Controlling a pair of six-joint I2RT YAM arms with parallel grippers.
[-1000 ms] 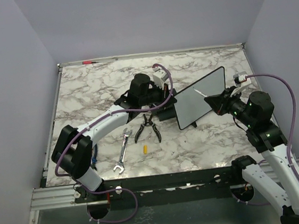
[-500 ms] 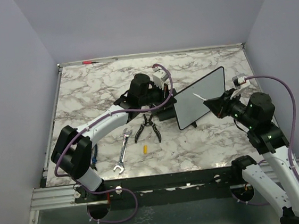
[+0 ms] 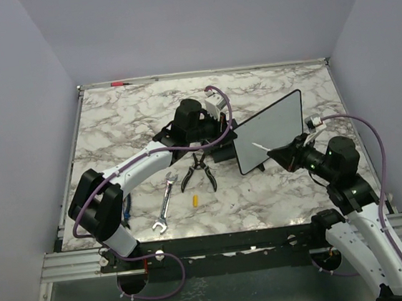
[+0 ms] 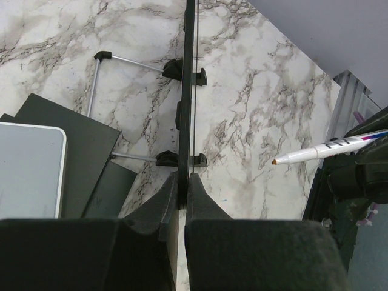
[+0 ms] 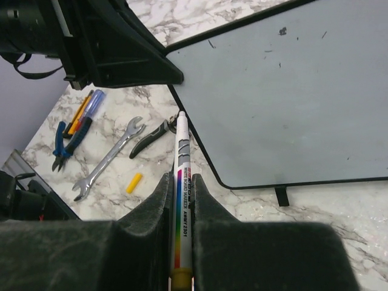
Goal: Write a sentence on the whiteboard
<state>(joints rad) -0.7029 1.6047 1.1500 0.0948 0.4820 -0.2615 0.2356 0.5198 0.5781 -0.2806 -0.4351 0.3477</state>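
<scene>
You are bracing the whiteboard (image 3: 271,132) with the left gripper (image 3: 229,142), which is pinching the board's thin black frame on the side toward the table's left edge. In the left wrist view its two fingers (image 4: 157,206) are pressing on either side of the edge-on board. The board is standing upright on its small feet in the right half of the table (image 3: 126,122), about midway between the near and far edges, and its glossy face is facing the near right corner. The right gripper (image 3: 291,152) is clamping a whiteboard marker (image 3: 262,146) by the barrel, with the bare tip pointing at the lower part of the face, on the left gripper's side. In the left wrist view the tip is hanging clear of the face, with marble showing between them, so no stroke is being drawn. Only a few tiny dark specks are showing on the face, and I cannot make out the sentence, so I am judging the writing as barely begun or paused between strokes. Next you are needing to ease the tip forward until it just touches, roughly square to the face, and press lightly. With only small feet and one clamp steadying the board, a hard push could tip or slide it. The pliers (image 3: 200,172) and wrench (image 3: 165,204) are lying left of the board, apart from it
</scene>
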